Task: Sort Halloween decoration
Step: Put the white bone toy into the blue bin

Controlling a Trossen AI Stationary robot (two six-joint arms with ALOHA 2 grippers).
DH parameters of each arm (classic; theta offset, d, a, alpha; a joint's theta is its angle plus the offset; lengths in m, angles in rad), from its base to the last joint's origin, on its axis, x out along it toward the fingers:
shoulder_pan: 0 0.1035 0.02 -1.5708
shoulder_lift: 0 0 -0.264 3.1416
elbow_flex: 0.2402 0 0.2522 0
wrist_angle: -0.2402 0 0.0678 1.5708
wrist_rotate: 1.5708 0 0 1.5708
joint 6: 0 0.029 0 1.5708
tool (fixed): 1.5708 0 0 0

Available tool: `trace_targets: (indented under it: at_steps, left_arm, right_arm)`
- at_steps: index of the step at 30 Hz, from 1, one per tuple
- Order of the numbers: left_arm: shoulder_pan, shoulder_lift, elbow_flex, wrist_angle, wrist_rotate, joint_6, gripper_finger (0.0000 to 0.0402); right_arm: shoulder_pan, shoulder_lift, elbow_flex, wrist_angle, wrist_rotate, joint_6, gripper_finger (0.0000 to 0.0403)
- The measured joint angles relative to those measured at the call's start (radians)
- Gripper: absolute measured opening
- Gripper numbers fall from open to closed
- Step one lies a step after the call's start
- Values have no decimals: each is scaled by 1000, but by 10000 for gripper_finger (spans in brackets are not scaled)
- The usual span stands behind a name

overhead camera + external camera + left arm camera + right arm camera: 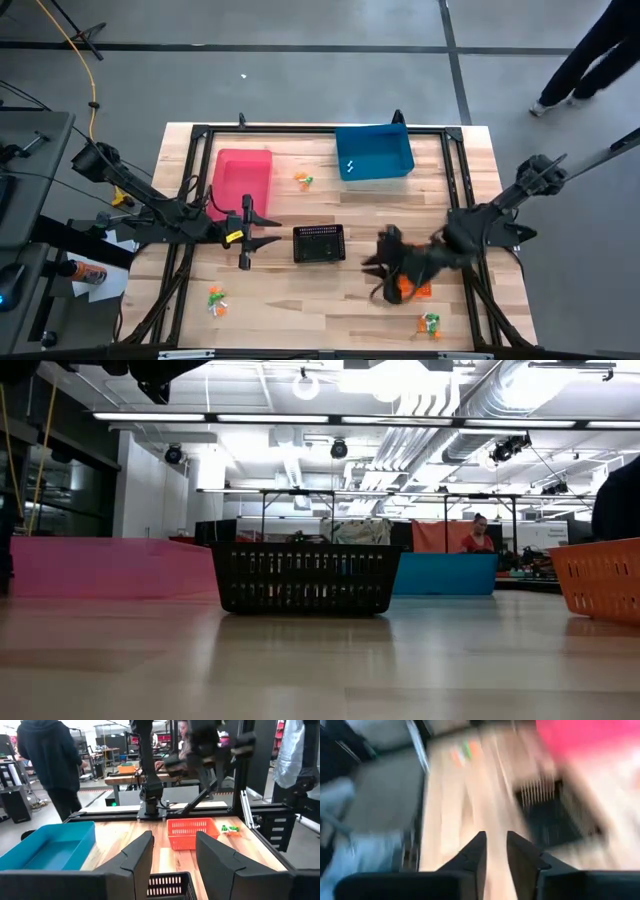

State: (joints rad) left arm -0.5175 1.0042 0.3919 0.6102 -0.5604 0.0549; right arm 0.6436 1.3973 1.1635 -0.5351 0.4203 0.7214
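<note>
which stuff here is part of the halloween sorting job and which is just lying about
Job: trinkets at table centre, front left and front right; pink bin; blue bin; black basket; orange basket.
Lying about: yellow cable; orange can.

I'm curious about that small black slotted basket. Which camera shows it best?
The low view: the small black slotted basket stands whole and sharp, side-on. The high view shows its top, the left wrist view only its rim, the right wrist view a blur.

A pink bin (243, 177), a blue bin (374, 152), a black mesh basket (319, 243) and an orange mesh basket (192, 832) sit on the pale wooden table (320, 300). The scattered trinkets (216, 300) are orange, green and white.
</note>
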Motion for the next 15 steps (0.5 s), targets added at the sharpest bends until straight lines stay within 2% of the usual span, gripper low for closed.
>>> trace_targets:
  at_steps: [5,7,12,15]
  left_arm:
    - [0,0,0,-6,0,-35,133]
    - [0,0,0,-8,0,-47,133]
    - [0,0,0,-8,0,-51,133]
    - [0,1,0,-7,0,-37,133]
  right_arm:
    - [123,179,205,-406,-160,423,102]
    - [170,254,238,-457,-255,565,104]
    - [251,422,249,-478,-612,887,106]
    - [269,501,249,-478,-707,979,106]
